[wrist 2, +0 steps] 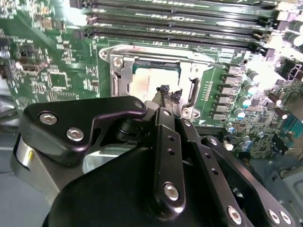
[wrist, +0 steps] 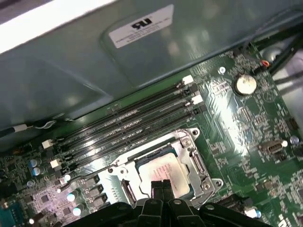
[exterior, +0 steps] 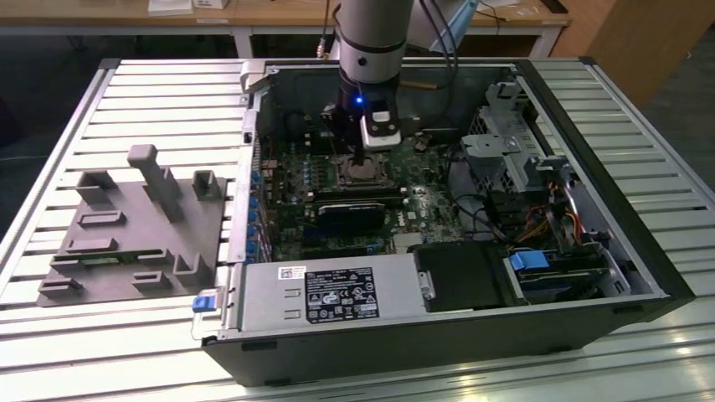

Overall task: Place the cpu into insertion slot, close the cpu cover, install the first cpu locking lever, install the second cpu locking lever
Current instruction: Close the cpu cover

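Small flat square cpu with dull silver-grey metal top, seated level in the square insertion slot on the green motherboard, thin silver windowed cpu cover lying flat around it

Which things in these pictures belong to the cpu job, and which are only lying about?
Belong to the job: the cpu, sitting in the insertion slot; the cpu cover framing it; the gripper over them.
Only lying about: the memory slots; the coin battery; the grey fixture tray; the power supply.
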`<state>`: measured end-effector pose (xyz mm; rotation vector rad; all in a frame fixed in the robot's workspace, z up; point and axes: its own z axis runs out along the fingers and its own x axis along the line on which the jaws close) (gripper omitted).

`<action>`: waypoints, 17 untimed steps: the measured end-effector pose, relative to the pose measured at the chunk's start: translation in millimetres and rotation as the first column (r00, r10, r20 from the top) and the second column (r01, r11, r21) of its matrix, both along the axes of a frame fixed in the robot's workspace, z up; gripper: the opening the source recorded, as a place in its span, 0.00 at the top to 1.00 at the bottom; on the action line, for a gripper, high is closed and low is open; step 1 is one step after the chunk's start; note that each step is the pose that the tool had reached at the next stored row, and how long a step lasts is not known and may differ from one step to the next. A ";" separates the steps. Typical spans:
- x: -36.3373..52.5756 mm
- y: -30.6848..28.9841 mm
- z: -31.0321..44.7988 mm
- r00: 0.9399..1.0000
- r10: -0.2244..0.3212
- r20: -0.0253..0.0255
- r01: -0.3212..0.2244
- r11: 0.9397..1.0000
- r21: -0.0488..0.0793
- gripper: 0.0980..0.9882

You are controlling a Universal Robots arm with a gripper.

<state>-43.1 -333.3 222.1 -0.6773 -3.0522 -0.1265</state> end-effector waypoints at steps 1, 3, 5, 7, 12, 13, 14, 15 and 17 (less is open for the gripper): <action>0.0 0.0 -0.1 1.000 0.010 0.004 -0.010 1.000 0.004 0.99; 0.0 0.0 -0.2 1.000 0.029 0.010 -0.029 1.000 0.012 0.99; 0.0 0.0 -0.3 0.999 0.048 0.014 -0.048 0.999 0.018 0.99; 0.0 0.1 -0.7 0.998 0.067 0.017 -0.068 0.998 0.021 0.99; 0.0 0.0 -1.1 0.993 0.117 0.018 -0.117 0.993 0.021 0.99; 0.0 -0.1 -1.3 0.992 0.125 0.018 -0.126 0.992 0.021 0.99; 0.0 -0.3 -1.4 0.991 0.132 0.019 -0.132 0.991 0.021 0.99; 0.1 -0.6 -1.5 0.991 0.136 0.018 -0.137 0.990 0.021 0.99; 0.3 -1.7 -1.7 0.990 0.139 0.018 -0.140 0.990 0.021 0.99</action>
